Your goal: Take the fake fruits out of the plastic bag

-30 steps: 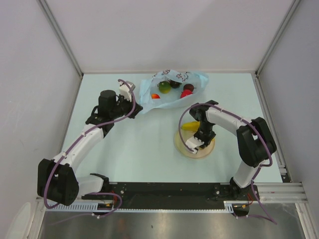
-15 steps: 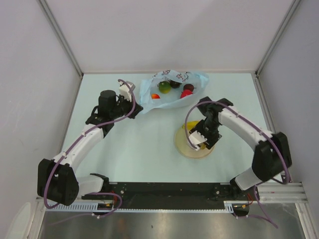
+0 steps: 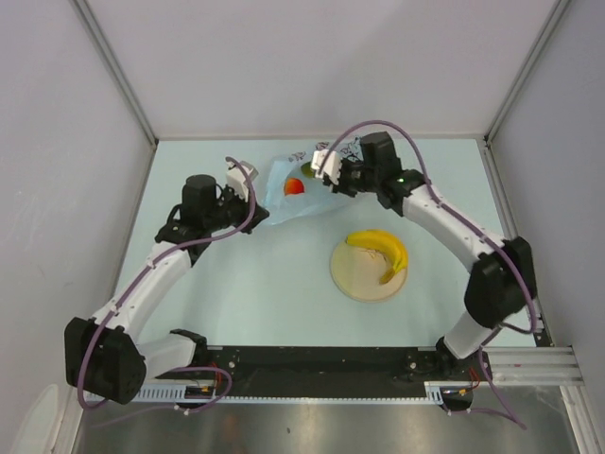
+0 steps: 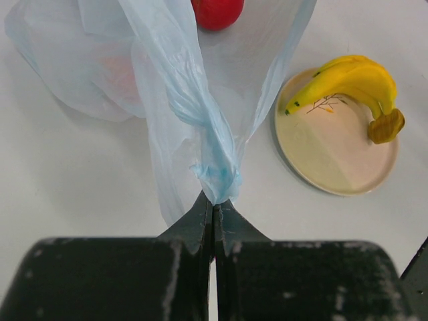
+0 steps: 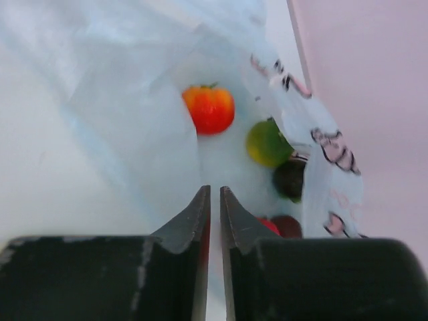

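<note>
The light blue plastic bag (image 3: 284,200) lies at the back of the table, mouth open. My left gripper (image 3: 248,194) is shut on its twisted edge (image 4: 212,175) and holds it taut. My right gripper (image 3: 327,164) hovers over the bag's mouth, its jaws (image 5: 214,189) almost closed and holding nothing. Inside the bag I see an orange-red fruit (image 5: 208,108), a green one (image 5: 267,142), a dark maroon one (image 5: 291,179) and a red apple (image 5: 271,226). The yellow banana (image 3: 380,250) lies on the tan plate (image 3: 359,279), outside the bag.
The plate with the banana (image 4: 348,79) sits right of the bag, mid-table (image 4: 334,160). Grey walls close the table on the left, back and right. The arm bases stand at the near edge.
My right gripper has left the banana on the plate and swung up and back to the bag's mouth. The left gripper has pulled the bag's edge slightly, bunching the bag.
</note>
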Motion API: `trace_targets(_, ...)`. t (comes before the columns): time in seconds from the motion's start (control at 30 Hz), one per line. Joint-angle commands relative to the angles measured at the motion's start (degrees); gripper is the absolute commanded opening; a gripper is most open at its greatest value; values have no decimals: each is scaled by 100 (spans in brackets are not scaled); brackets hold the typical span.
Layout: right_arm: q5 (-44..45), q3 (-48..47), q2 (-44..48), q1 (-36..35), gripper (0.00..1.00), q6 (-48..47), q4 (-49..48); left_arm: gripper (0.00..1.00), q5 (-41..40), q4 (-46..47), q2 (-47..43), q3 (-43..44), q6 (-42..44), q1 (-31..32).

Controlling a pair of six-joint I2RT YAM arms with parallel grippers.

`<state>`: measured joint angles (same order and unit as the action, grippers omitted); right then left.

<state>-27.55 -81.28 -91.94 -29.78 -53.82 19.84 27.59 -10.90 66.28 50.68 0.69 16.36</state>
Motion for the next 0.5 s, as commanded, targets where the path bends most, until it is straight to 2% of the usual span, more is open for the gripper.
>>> trace_targets(0.0, 548, -248, -929, -509, 11, 1839, -2166, 0, 167, -413, -291, 346, 370, -36)
trace_targets(0.17, 690, -310, -1747, -1055, 8, 1963, -1616, 0, -69, -896, -642, 408, 810, -54)
trace_targets(0.27, 584, -310, -1801, -1311, 7, 2270, -1281, 0, -193, -1098, -827, 408, 854, -159)
trace_targets(0.37, 802, -310, -1722, -1320, 6, 2796, -1499, 0, -141, -1248, -976, 425, 906, -274)
trace_targets(0.47, 1409, -345, -1713, -1163, 10, 3262, -2262, 0, 105, -1397, -1056, 469, 1003, -291)
